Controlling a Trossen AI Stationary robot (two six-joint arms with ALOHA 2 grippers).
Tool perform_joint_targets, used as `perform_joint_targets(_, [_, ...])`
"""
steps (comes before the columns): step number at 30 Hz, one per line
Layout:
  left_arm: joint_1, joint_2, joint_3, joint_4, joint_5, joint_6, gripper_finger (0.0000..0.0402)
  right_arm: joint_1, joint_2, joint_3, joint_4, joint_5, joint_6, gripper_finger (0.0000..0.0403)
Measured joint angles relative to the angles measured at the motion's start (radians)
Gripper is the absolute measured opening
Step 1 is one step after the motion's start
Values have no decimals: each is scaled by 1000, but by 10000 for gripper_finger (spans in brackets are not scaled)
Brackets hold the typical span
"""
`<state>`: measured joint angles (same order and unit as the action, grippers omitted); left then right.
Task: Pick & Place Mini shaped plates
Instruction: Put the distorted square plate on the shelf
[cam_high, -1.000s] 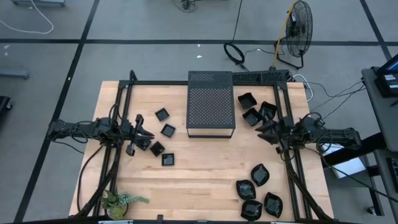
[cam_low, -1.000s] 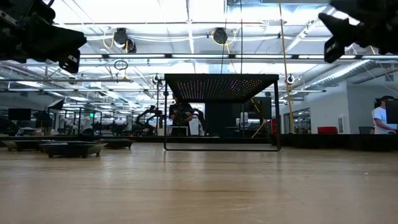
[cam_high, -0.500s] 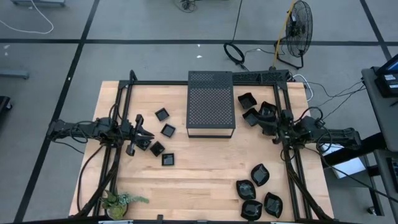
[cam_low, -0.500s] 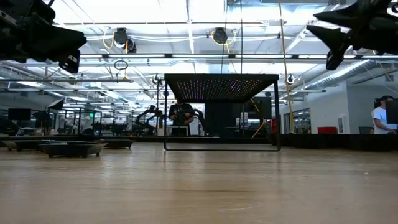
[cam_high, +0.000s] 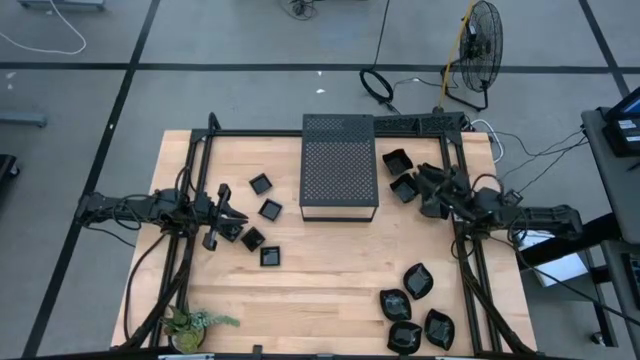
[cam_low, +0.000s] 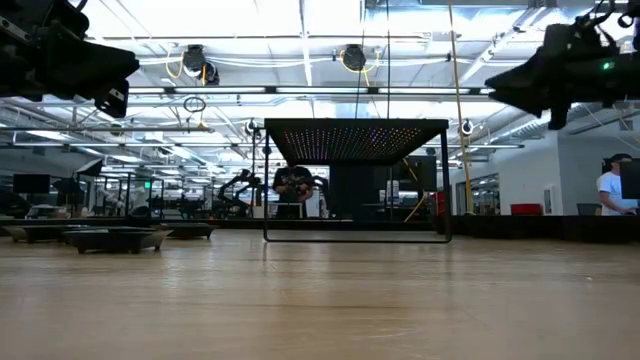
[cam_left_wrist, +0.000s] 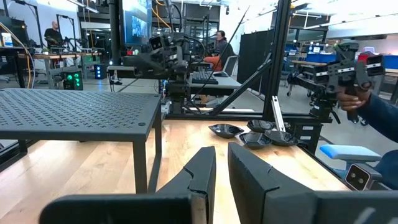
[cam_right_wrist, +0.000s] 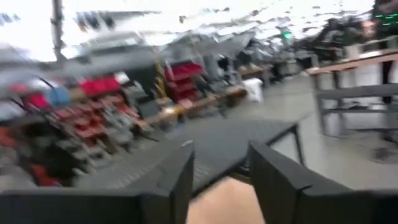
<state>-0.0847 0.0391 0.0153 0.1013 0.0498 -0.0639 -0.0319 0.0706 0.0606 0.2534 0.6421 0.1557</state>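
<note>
Black plates: angular cluster right of perforated box; squares left; leaf ones near corner.
My right gripper: over the cluster, fingers apart, nothing held.
My left gripper: beside squares, narrow gap, empty.

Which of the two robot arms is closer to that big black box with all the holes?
Right. The right gripper hovers over plates just right of the perforated box; the left gripper waits farther off to its left.
</note>
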Motion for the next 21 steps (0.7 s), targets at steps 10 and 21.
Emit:
perform_joint_targets(10, [0,0,0,0,0,0,47,-70,429,373,-558,226,285,292])
perform_joint_targets(21, [0,0,0,6,0,0,47,-456,855,776,-1423,-111,717,255])
